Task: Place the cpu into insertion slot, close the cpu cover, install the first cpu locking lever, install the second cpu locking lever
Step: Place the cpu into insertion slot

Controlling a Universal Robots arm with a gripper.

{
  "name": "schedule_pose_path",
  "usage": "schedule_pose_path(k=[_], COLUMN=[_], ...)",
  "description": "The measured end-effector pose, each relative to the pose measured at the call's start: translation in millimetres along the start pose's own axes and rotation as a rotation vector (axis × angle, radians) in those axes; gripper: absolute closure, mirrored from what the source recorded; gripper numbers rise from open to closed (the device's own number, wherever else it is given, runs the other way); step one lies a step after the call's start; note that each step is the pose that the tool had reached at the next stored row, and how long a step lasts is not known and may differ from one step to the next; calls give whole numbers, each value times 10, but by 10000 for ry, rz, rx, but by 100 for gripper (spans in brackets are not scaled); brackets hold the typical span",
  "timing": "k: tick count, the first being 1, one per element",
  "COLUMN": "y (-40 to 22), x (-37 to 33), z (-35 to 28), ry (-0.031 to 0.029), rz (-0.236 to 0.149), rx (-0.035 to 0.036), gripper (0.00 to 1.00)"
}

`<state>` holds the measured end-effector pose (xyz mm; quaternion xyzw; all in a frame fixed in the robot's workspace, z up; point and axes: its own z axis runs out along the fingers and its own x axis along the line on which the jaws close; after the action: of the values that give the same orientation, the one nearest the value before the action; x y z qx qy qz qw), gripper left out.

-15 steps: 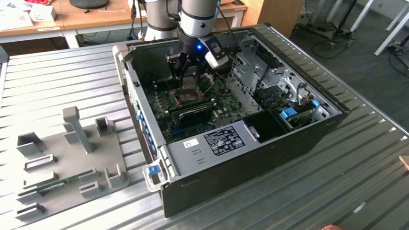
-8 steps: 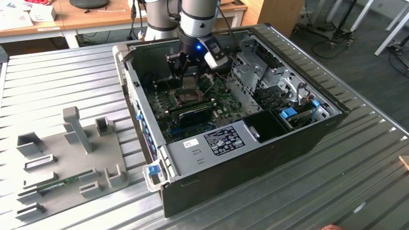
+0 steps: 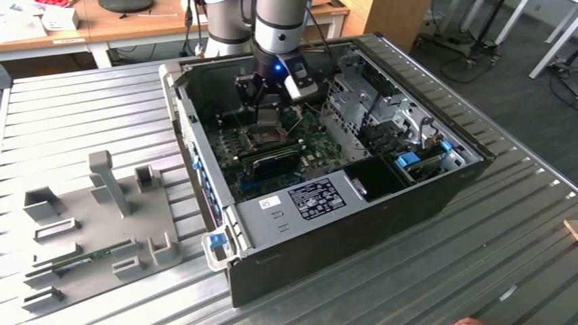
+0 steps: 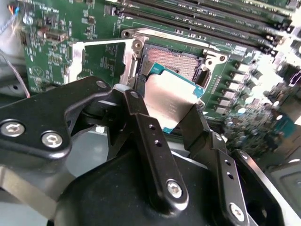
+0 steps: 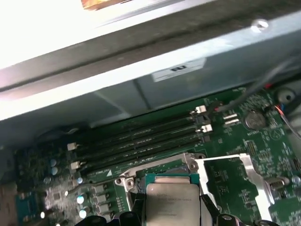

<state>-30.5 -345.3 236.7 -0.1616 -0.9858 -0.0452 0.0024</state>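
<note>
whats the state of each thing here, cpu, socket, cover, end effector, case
cpu: gripped, held over the slot, not seated
insertion slot: uncovered, no chip in it
cpu cover: swung open, lying off to the side of the slot
end effector: shut on the cpu
computer case: lying on its side, panel off
</note>
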Motion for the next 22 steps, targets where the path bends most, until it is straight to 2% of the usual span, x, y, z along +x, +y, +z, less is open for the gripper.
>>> schedule_pose_path(k=[6,12,22], y=[-1,-1,-1], x=[0,0,0], z=[4,6,6], ry=[-91,-160,-165], rz=[1026,1794,1848], rx=[-20,-33,-34], gripper=[46,46,46])
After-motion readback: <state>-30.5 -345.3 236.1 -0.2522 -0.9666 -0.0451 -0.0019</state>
